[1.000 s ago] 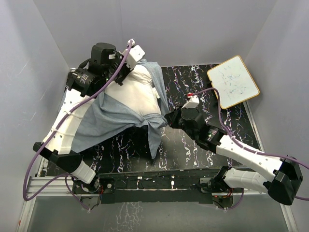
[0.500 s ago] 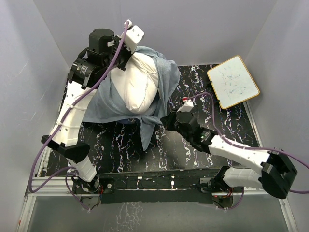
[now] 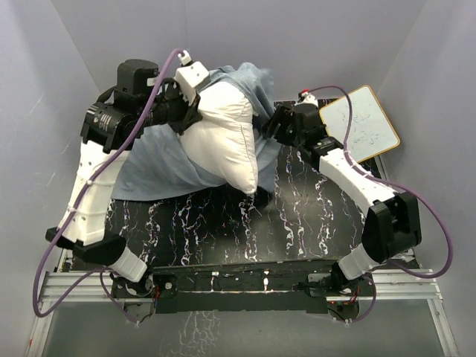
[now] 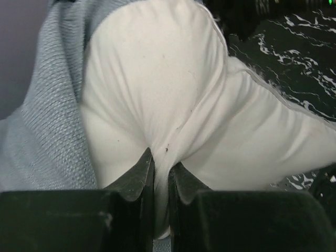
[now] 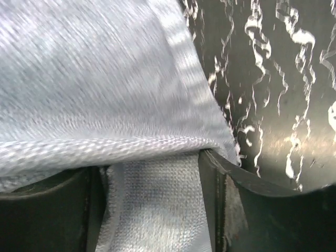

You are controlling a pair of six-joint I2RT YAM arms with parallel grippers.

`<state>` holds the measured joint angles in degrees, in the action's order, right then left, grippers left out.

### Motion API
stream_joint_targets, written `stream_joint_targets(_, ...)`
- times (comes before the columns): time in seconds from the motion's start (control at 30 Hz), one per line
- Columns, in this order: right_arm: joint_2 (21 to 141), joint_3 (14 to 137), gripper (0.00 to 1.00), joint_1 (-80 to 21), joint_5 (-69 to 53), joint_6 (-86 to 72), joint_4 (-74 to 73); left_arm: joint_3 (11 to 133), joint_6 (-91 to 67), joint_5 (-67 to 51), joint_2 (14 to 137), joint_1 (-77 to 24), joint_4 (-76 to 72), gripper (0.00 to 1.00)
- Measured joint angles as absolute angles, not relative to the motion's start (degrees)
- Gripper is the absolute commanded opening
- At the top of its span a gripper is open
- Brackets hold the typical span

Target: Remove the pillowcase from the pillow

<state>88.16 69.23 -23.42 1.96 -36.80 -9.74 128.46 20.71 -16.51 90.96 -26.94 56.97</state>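
Observation:
The white pillow (image 3: pixel 223 137) hangs lifted over the table's back left, its lower corner pointing down at the table. My left gripper (image 3: pixel 193 111) is shut on a pinched fold of the pillow (image 4: pixel 157 79); the jaws (image 4: pixel 161 170) press the white fabric between them. The pillowcase (image 3: pixel 156 160) shows its grey-blue inner side, draped behind and to the left of the pillow, with a bunch rising at the back. My right gripper (image 3: pixel 269 126) is at the pillow's right side, jaws apart, with the pillowcase (image 5: pixel 105 79) edge lying loosely between the fingers (image 5: pixel 152 210).
A white framed board (image 3: pixel 361 125) lies at the back right corner of the black marbled table (image 3: pixel 297 216). Grey walls close in on the left, back and right. Purple cables loop off both arms.
My right gripper let go and opened, and its arm swung from the table's middle to the pillow's back right side. The left arm pulled the pillow further out of the pillowcase.

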Motion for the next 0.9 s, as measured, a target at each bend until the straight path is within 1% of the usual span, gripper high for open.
stream_joint_targets(0.1, 87.1, 73.2, 0.75, -22.1, 0.6, -34.2, -11.2, 124.2, 22.3, -19.9, 86.7, -26.9, 59.7, 0.0)
stream_joint_targets(0.27, 79.6, 72.4, 0.87, -26.1, -2.3, -30.1, -9.7, 118.5, 24.2, -22.9, 81.5, -26.8, 61.8, 0.0)
stream_joint_targets(0.33, 77.0, 71.9, 0.88, -29.1, -2.6, -28.0, -8.8, 118.1, 24.3, -23.5, 81.3, -26.9, 62.2, 0.0)
stream_joint_targets(0.43, 74.7, 70.3, 0.87, -33.1, -1.9, -25.1, -8.3, 118.0, 24.4, -23.7, 82.0, -26.7, 62.3, 0.0)
stream_joint_targets(0.47, 74.3, 69.6, 0.85, -34.0, -1.4, -24.3, -8.3, 118.0, 24.4, -23.8, 82.1, -26.7, 62.4, 0.0)
stream_joint_targets(0.5, 74.3, 69.3, 0.8, -34.3, -0.8, -23.8, -8.6, 118.0, 24.4, -23.8, 82.1, -26.7, 62.5, 0.0)
stream_joint_targets(0.6, 74.5, 68.8, 0.61, -34.4, 1.9, -22.6, -8.8, 118.4, 24.5, -24.2, 82.5, -26.7, 63.5, 0.0)
stream_joint_targets(0.67, 74.6, 68.8, 0.52, -34.4, 4.3, -22.0, -8.7, 119.7, 24.7, -25.1, 83.3, -26.7, 65.0, 0.0)
stream_joint_targets(0.7, 74.7, 68.8, 0.49, -34.3, 5.4, -21.9, -8.5, 120.5, 25.0, -25.6, 83.9, -26.7, 65.9, 0.0)
stream_joint_targets(0.9, 78.3, 71.4, 0.45, -32.7, 6.7, -21.1, -7.9, 124.5, 28.6, -31.1, 86.6, -26.7, 71.7, 0.0)
